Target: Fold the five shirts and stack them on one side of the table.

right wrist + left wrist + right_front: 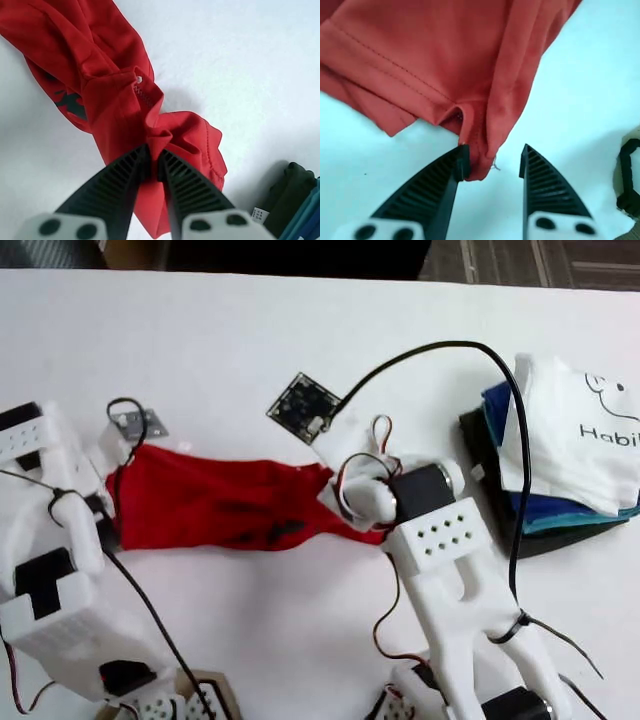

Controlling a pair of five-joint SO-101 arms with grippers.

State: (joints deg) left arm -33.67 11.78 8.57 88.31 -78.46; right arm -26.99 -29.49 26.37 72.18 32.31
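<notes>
The red shirt (200, 502) is plain red with matching stitching and a few dark print marks, on a white table (250, 330). In the stack (545, 510), the white shirt (560, 440) with dark lettering is on top, then blue, teal and black layers. The left gripper (492, 165) and right gripper (155, 162) have black ridged fingers and white bodies.

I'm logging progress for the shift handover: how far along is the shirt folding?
Done: a stack at the right of the high view shows white, blue, teal and dark layers, seemingly four folded shirts. In hand: the red shirt lies stretched out and bunched, the right gripper shut on one end, the left gripper open at the other end's hem. Left: folding the red one and adding it to the stack.
</notes>
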